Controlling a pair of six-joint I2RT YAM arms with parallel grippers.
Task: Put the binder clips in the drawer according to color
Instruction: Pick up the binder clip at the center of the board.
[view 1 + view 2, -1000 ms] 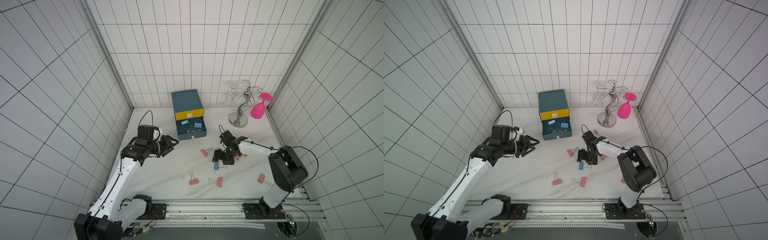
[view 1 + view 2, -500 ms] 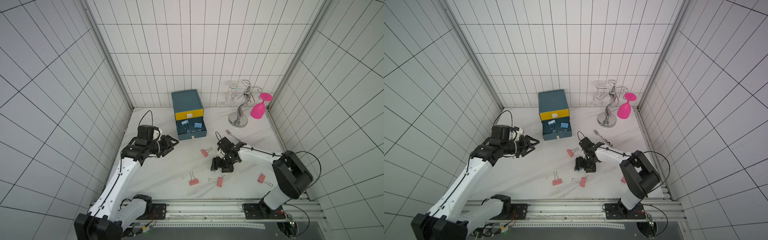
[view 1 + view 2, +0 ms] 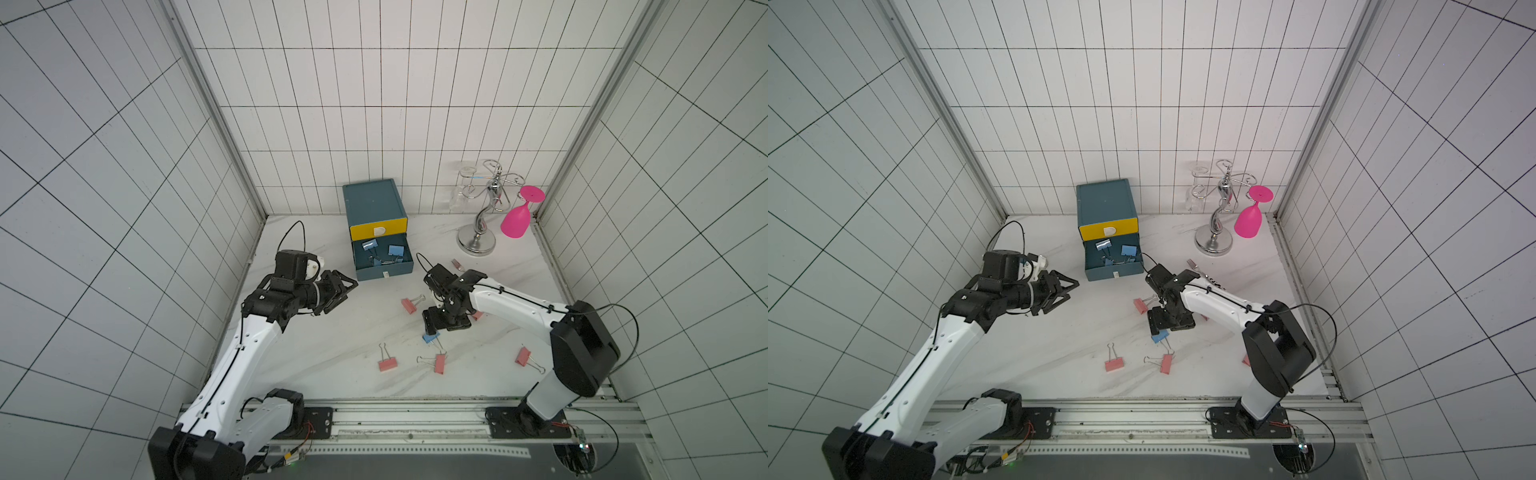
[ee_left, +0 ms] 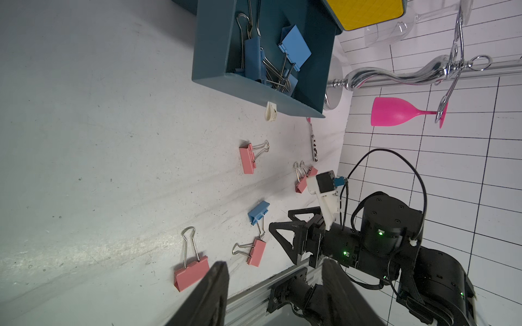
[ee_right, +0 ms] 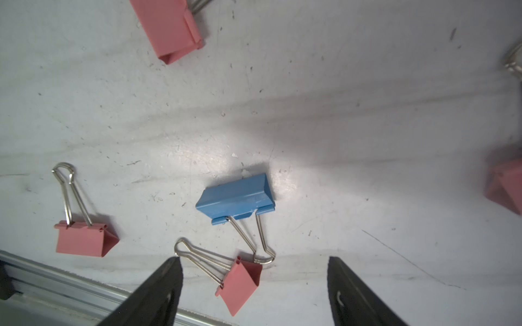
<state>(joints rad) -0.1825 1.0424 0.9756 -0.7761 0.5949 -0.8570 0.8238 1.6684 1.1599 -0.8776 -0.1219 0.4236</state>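
- While the right gripper point(image 3: 444, 324) hangs low over the tabletop point(image 3: 332, 353) near centre, its fingers point(image 5: 158, 293) stand wide apart with nothing clamped.
- Clock refs below: top views, 12 = back wall.
- Target side: blue binder clip point(image 5: 236, 196) lies flat on the tabletop just at 6 o'clock of the right gripper, untouched.
- Its wire handles point to 6 and end at a salmon clip point(image 5: 241, 282); touching or just short, can't tell.
- Second salmon clip point(image 3: 409, 305) at 10 o'clock of the right gripper. Third salmon clip point(image 3: 387, 364) at 8 o'clock of the blue binder clip. Fourth salmon clip point(image 3: 523, 356) at 4 o'clock of the right gripper, beside the right arm point(image 3: 582, 353). Fifth salmon clip point(image 3: 478, 316) half hidden under that arm.
- Storage: drawer point(image 3: 384, 272) pulled open at the table's 12 o'clock, below a shut yellow drawer front point(image 3: 378, 230). Several blue clips point(image 3: 395, 250) lie inside.
- Idle side: left gripper point(image 3: 347, 293) sits between 7 and 8 o'clock of the drawer, fingers point(image 4: 209, 296) apart, empty.
- Chrome glass rack point(image 3: 477, 243) with a magenta goblet point(image 3: 515, 218) stands at 2 o'clock, well apart from the clips.
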